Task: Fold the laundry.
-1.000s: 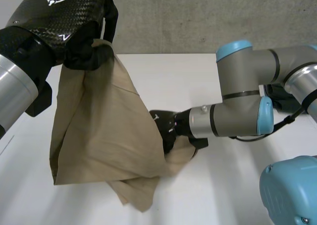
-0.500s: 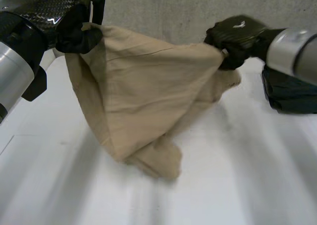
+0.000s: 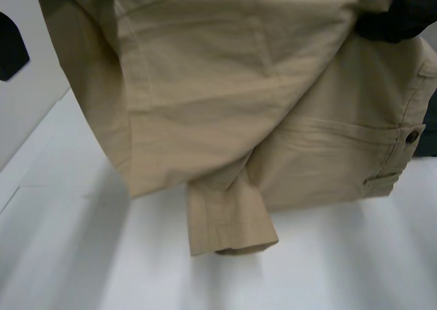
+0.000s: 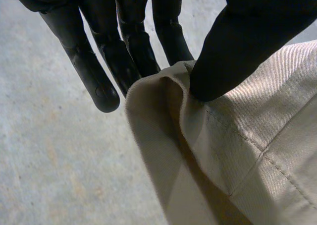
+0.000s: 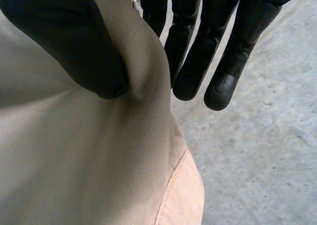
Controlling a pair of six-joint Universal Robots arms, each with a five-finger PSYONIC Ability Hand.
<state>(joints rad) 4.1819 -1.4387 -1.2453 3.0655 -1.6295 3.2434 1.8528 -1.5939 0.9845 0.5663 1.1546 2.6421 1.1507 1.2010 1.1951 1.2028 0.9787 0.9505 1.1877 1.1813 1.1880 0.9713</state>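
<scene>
White table (image 3: 54,255) below. Tan trousers (image 3: 225,85) hang over its middle, stretched side to side between the hands, with the cuff (image 3: 232,231) drooping lowest. Left hand (image 4: 242,46) pinches one top edge between thumb and fingers; right hand (image 5: 64,41) pinches the opposite edge. Both are equally near; lowering flat looks next.

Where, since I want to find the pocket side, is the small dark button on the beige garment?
In the head view the small dark button sits on the beige garment at the far right, below the right hand pinching the cloth.
</scene>
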